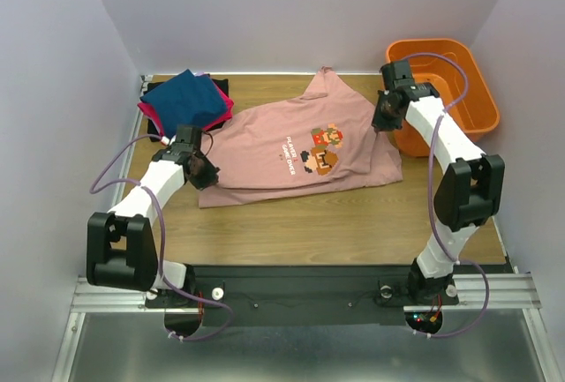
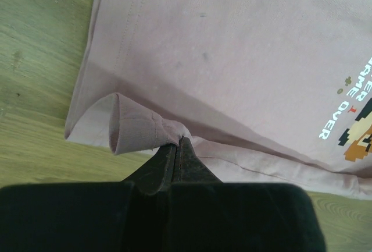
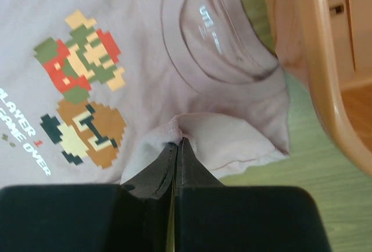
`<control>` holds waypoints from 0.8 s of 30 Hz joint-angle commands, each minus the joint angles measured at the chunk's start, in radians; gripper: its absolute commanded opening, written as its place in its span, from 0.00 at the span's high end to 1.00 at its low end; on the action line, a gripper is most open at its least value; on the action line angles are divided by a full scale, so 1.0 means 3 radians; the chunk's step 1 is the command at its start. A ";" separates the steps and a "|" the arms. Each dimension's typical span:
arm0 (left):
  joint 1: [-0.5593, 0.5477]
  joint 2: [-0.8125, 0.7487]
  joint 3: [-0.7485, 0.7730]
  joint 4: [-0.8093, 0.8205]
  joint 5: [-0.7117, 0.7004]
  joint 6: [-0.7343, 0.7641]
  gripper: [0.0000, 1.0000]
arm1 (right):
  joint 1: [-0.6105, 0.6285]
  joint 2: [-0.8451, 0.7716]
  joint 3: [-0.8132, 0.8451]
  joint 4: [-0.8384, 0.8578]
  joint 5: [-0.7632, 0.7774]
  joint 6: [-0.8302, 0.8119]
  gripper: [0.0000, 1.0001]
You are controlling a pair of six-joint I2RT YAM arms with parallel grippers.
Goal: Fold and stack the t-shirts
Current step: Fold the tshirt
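wooden table [image 1: 353, 223] carries a spread dusty-pink tee [image 1: 265, 148], folded tees [image 1: 185, 100] stacked far left, orange basket [image 1: 431, 44] far right.

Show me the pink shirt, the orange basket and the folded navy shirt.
pink t-shirt [image 1: 265, 148], top view, plain cloth mid-body.
orange basket [image 1: 446, 82], top view, bare inside.
navy t-shirt [image 1: 185, 95], top view, its middle.

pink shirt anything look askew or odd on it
Yes. The pink t-shirt lies slanted across the table, its near edge doubled unevenly, and a few small dark specks mark the cloth.
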 commanded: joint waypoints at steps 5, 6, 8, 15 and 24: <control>0.0139 0.0136 0.0163 0.0097 0.0104 0.0106 1.00 | -0.0006 0.0377 0.0558 0.0147 0.0103 -0.0192 1.00; 0.0159 0.0166 0.0163 0.0107 0.0120 0.0106 1.00 | -0.0006 0.0443 0.0639 0.0147 0.0098 -0.0202 1.00; 0.0195 0.0202 0.0163 0.0123 0.0140 0.0116 1.00 | -0.0006 0.0500 0.0767 0.0147 0.0108 -0.0227 1.00; 0.0292 0.0304 0.0189 0.0148 0.0176 0.0188 1.00 | -0.0006 0.0771 0.1054 0.0142 0.0068 -0.0284 1.00; 0.0379 0.0437 0.0276 0.0174 0.0212 0.0254 1.00 | -0.0011 0.0990 0.1264 0.0142 0.0068 -0.0345 1.00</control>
